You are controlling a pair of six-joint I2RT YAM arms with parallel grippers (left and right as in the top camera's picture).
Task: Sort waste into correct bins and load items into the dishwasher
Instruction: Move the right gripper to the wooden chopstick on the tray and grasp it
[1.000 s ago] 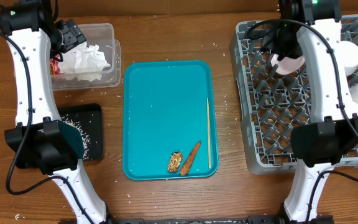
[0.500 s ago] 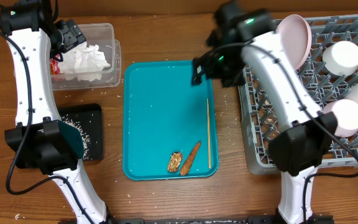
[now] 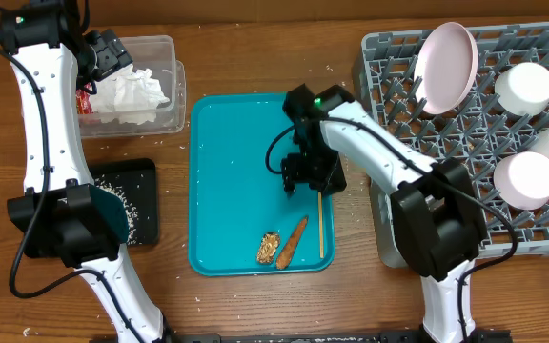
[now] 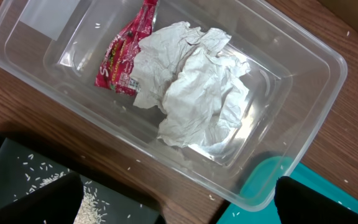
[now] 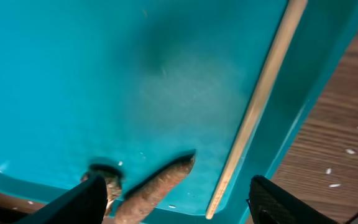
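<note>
A teal tray (image 3: 236, 171) holds a wooden chopstick (image 3: 319, 205) along its right side, a brown carrot-like scrap (image 3: 292, 242) and a small brown food bit (image 3: 268, 248) near its front edge. My right gripper (image 3: 311, 179) is open and empty over the tray, just left of the chopstick (image 5: 260, 99); the scrap (image 5: 157, 186) lies between its fingers in the right wrist view. My left gripper (image 3: 112, 52) is open and empty over a clear bin (image 4: 291, 93) with crumpled white paper (image 4: 197, 87) and a red wrapper (image 4: 126, 53).
A grey dishwasher rack (image 3: 417, 200) at the right holds a pink plate (image 3: 448, 65), white cups (image 3: 525, 88) and a pink bowl (image 3: 527, 179). A black tray (image 3: 141, 205) with rice grains sits at the left. Loose grains dot the wooden table.
My right arm has left the pink plate upright in the rack and swung left and down onto the teal tray beside the chopstick. The left arm has not moved.
</note>
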